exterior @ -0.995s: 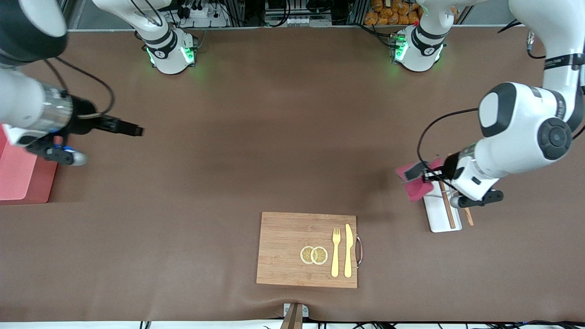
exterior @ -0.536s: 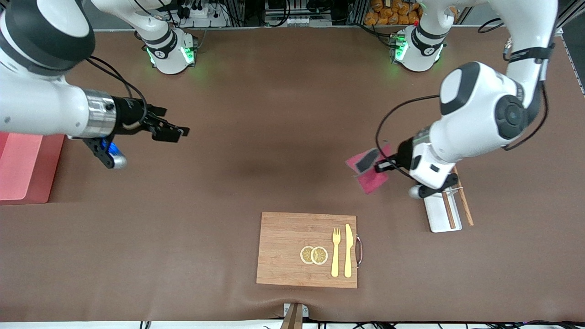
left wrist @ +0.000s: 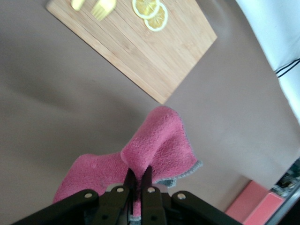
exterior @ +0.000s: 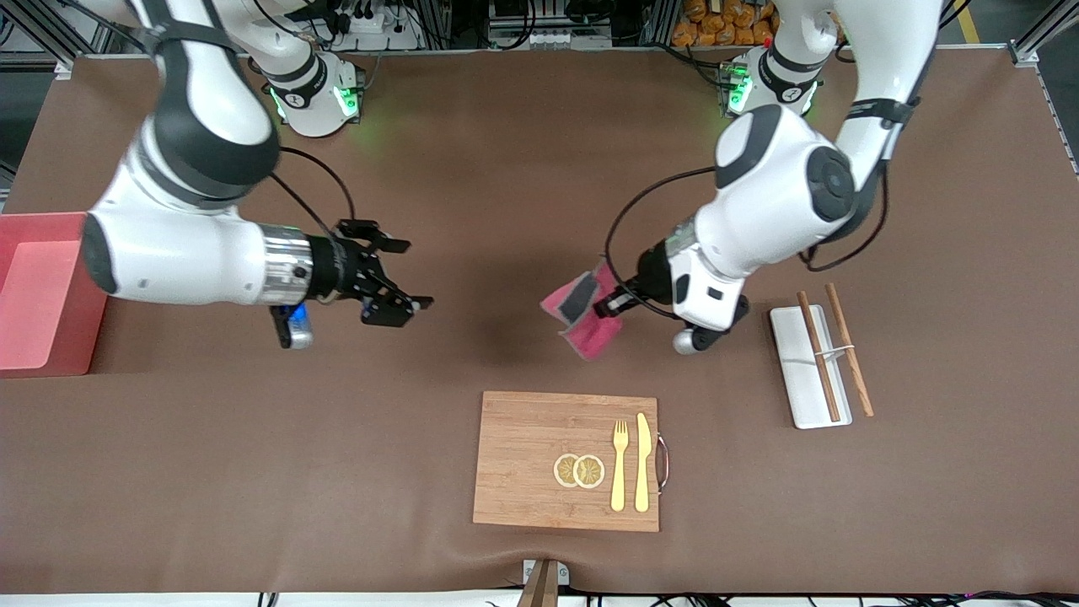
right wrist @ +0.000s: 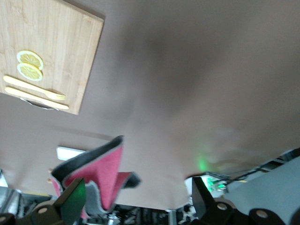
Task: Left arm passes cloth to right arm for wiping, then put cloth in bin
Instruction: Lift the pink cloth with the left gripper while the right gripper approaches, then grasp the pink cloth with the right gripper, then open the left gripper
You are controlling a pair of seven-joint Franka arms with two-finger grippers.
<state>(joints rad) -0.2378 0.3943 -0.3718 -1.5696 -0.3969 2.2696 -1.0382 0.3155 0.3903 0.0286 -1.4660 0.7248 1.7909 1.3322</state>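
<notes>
Bamboo cutting board (exterior: 566,460) lies nearest the front camera at the desk's (exterior: 523,169) six o'clock edge, carrying two lemon slices (exterior: 578,470), a yellow fork (exterior: 620,464) and a yellow knife (exterior: 642,461). Toward three o'clock sits a white rectangular tray (exterior: 801,367) with two brown chopsticks (exterior: 830,351). Above the desk's middle, the left gripper (exterior: 609,302) has its fingers pressed together on a corner of the small crimson-red cloth with a grey border (exterior: 582,312), which hangs in the air. Facing it from nine o'clock, the right gripper (exterior: 392,278) hovers over bare desk with its fingers spread wide, holding nothing, well apart from the cloth. The pink rectangular plastic bin (exterior: 46,291) stands at the nine o'clock edge. By my judgement the handover is approaching but not made; receiving, wiping and binning all remain.
</notes>
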